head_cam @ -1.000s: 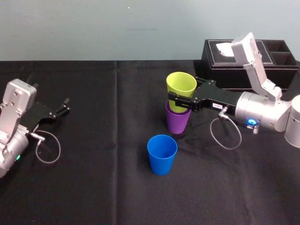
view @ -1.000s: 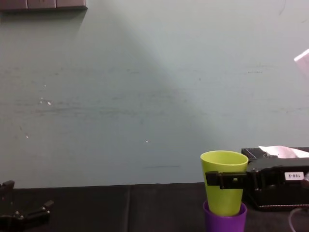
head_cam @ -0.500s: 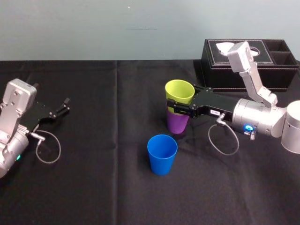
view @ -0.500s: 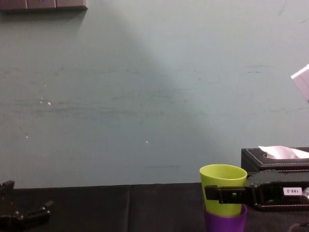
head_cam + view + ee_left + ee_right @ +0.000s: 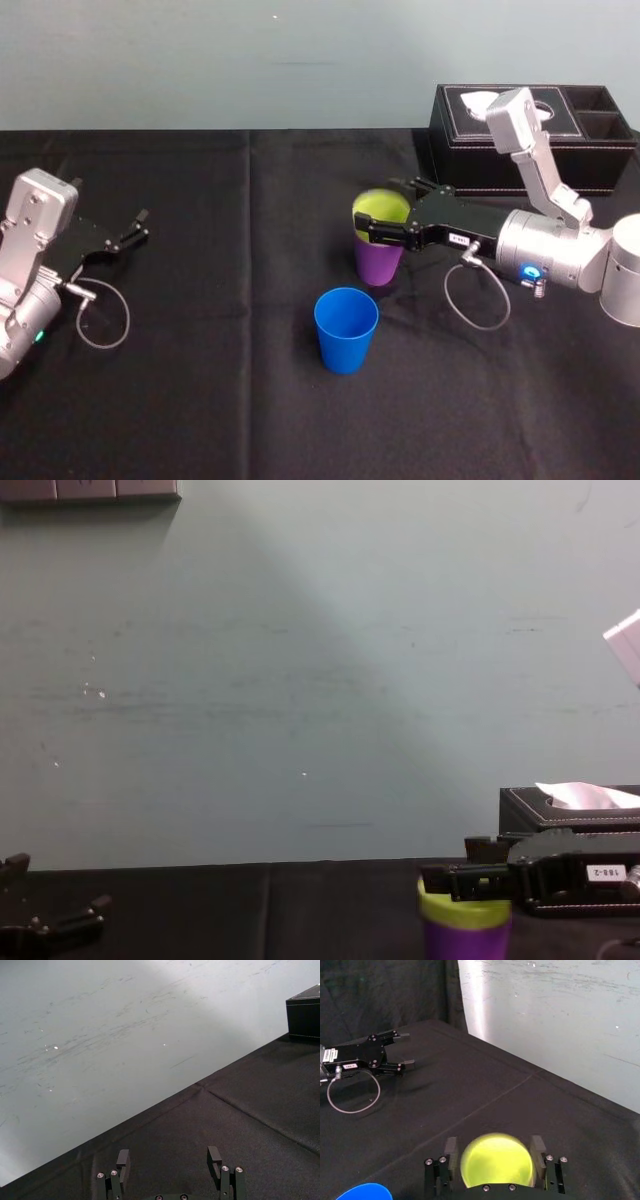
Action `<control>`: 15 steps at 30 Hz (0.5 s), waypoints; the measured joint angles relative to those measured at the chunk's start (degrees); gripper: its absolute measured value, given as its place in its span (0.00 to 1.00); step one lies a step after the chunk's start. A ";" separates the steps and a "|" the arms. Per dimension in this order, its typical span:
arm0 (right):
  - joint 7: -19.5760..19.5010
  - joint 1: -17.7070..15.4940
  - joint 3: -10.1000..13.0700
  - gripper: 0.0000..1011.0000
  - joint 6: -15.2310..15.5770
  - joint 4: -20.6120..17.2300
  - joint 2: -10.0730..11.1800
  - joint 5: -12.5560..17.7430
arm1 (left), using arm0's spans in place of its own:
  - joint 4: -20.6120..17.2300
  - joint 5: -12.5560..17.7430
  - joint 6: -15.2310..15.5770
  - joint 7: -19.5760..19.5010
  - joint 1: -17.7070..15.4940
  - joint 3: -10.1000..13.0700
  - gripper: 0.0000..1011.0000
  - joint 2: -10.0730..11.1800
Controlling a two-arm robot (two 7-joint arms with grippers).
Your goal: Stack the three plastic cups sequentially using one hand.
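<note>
Head view of a black-clothed table (image 5: 220, 380) with three plastic cups near its middle. A yellow-green cup (image 5: 378, 204) sits nested deep inside a purple cup (image 5: 377, 262), so that from the chest view just its rim band stands above the purple one. Both are upright. A blue cup (image 5: 346, 328) stands alone, upright, nearer the robot and slightly to its left of the stacked pair, apart from them.

The right gripper (image 5: 384, 210) reaches in from the robot's right at the height of the yellow-green rim. Its thin black fingers (image 5: 451, 1147) are spread, one on each side of the rim. In the right wrist view a narrow dark gap shows between one finger and the cup, so the cup is not clamped. A small white label (image 5: 602, 873) with digits is on the gripper's body.

The left gripper (image 5: 142, 225) is held above the cloth at the robot's far left, well apart from the cups, with its fingers (image 5: 123, 1159) apart and holding nothing.

A black tissue box (image 5: 470, 160) stands at the far right of the table, behind the right arm.
</note>
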 joint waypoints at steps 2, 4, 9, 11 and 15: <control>-0.02 0.00 0.01 0.94 0.01 -0.02 0.01 0.01 | 0.00 0.00 0.00 0.00 0.00 0.00 1.00 0.00; -0.04 0.00 0.02 0.97 0.03 -0.04 0.02 0.01 | 0.00 0.00 0.00 0.00 0.00 0.00 1.00 0.00; -0.09 0.00 0.05 0.99 0.06 -0.08 0.04 0.03 | 0.00 0.00 0.00 0.00 0.00 0.00 1.00 0.00; -0.10 0.00 0.05 0.99 0.07 -0.09 0.05 0.03 | 0.00 0.00 0.00 0.00 0.00 0.00 1.00 0.00; -0.11 0.00 0.05 0.99 0.08 -0.11 0.07 0.03 | 0.00 0.00 0.00 0.00 0.00 0.00 1.00 0.00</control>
